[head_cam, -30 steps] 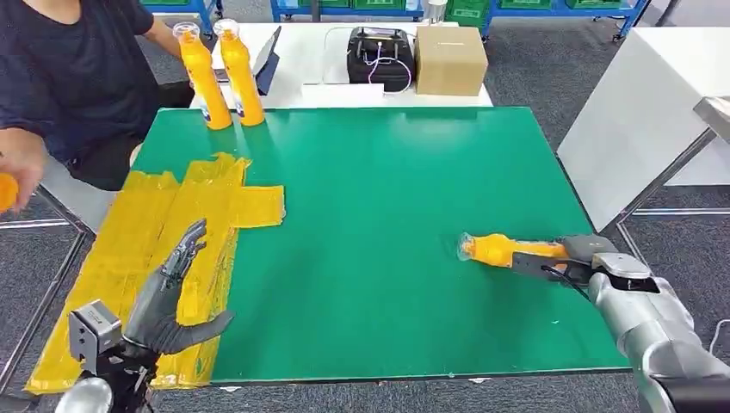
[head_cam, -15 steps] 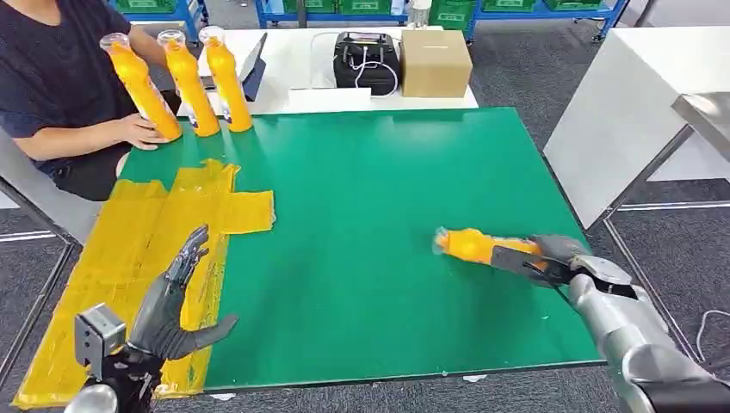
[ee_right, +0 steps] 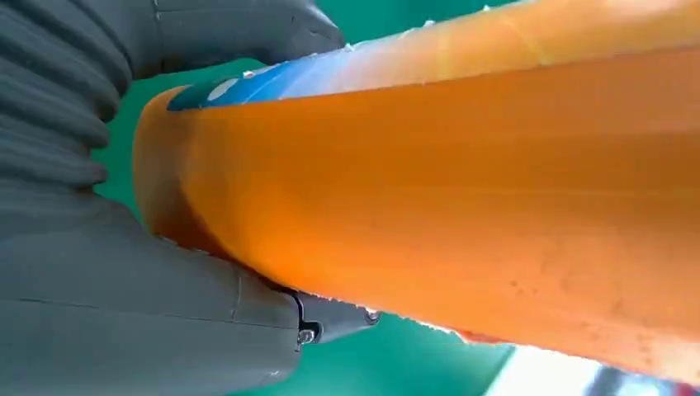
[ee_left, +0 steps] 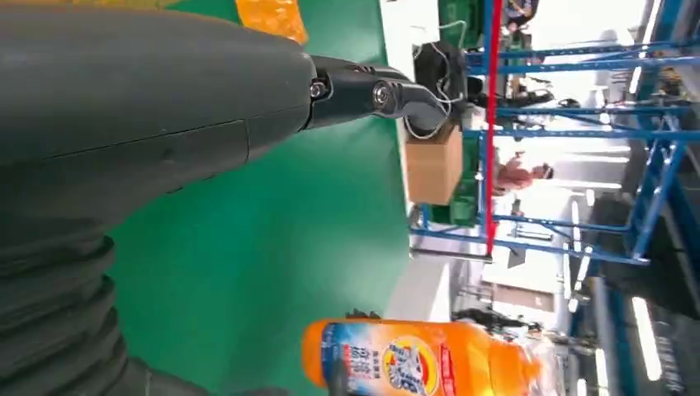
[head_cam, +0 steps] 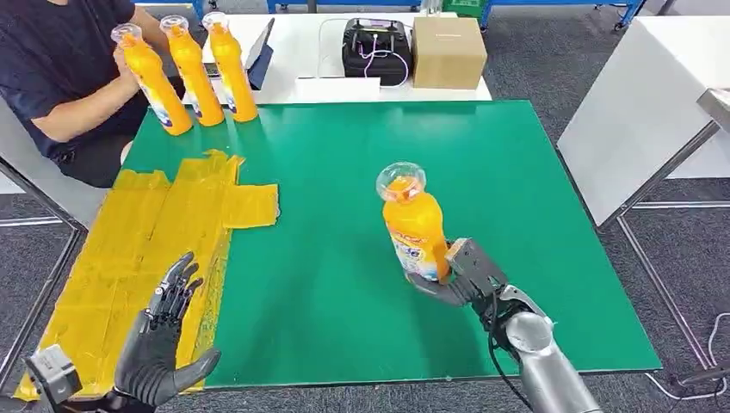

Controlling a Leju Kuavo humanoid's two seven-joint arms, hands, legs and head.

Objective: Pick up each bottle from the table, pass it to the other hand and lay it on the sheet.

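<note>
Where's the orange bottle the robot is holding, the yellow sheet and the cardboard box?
orange bottle (head_cam: 415, 231), head view, on its label
yellow sheet (head_cam: 138, 249), head view, on a bare middle part
cardboard box (head_cam: 448, 53), head view, on its front face

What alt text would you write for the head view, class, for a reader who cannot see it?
The robot's right hand holds an orange bottle upright above a green table. Its left hand is open over a yellow sheet. Three more bottles stand beside a seated person.

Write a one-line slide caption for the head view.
Right hand holds an orange bottle upright above the green table; left hand waits open by the yellow sheet.
</note>
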